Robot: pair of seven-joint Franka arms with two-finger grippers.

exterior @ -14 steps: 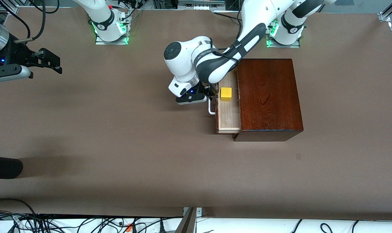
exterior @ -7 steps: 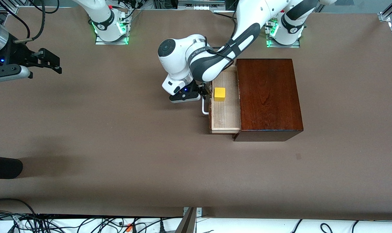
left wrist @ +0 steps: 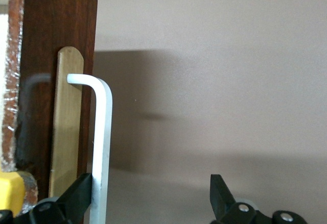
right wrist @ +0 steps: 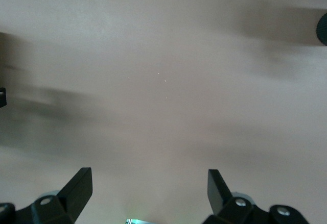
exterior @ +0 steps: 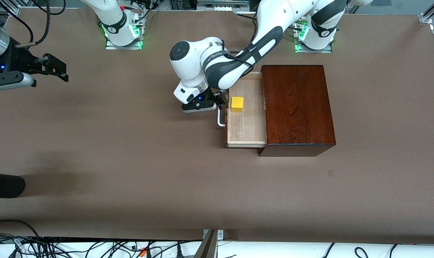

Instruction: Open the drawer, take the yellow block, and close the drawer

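Left gripper [exterior: 221,104] sat at the drawer [exterior: 246,123] front, centre of the front view, arm reaching in from its base at upper right. In the left wrist view the fingers [left wrist: 76,196] stood spread wide, one of them tucked between the white U handle [left wrist: 101,147] and the dark drawer front, touching the bar; the other finger was well clear over bare tabletop [exterior: 131,150], so the fingers were open and hooked on the handle, not clamped on it. Drawer was pulled partway out of the reddish-brown wooden box [exterior: 296,107], pale tray sticking out toward the right arm's end of the tabletop, handle showing as a short white bar at the tray's outer edge. Yellow block [exterior: 237,104] lay inside the tray, on its floor, close to the drawer front and just beside the left gripper, in the half of the tray farther from the front camera; a sliver of it also showed at the lower left corner of the left wrist view. Block upright, not touched by either gripper. Right gripper [exterior: 57,68] waited at the upper left edge of the front view, up off the tabletop, well apart from drawer and block. Right wrist view showed its fingers [right wrist: 76,188] wide open with nothing between them, only bare tabletop below. A dark rounded object [exterior: 3,184] poked in at the left edge, lower half of the front view; can't tell what it was. Cables [exterior: 77,249] ran along the bottom edge.
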